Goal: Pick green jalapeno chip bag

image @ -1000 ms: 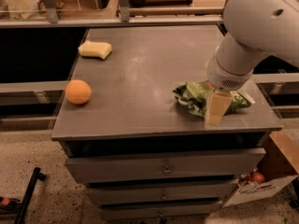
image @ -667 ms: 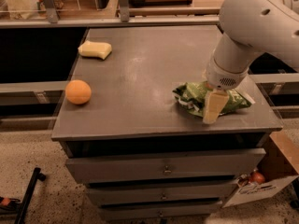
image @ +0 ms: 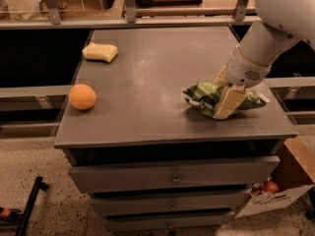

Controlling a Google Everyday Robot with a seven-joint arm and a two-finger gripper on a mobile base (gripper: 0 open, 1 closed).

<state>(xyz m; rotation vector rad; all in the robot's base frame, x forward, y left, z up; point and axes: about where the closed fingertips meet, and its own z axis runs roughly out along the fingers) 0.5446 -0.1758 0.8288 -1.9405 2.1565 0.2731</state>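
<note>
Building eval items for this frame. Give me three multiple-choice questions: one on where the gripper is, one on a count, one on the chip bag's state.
1. Where over the table is the gripper?
A) the far left corner
B) the right side, down at the green jalapeno chip bag
C) the near left edge

2. How many loose things lie on the table?
A) two
B) three
C) five

3. The chip bag is:
A) lying crumpled on the table
B) lifted clear into the air
C) standing upright on one edge

Answers:
1 B: the gripper sits against the bag on the right.
2 B: the bag, the orange ball and the yellow sponge.
3 A: the bag rests flat and wrinkled on the tabletop.
</note>
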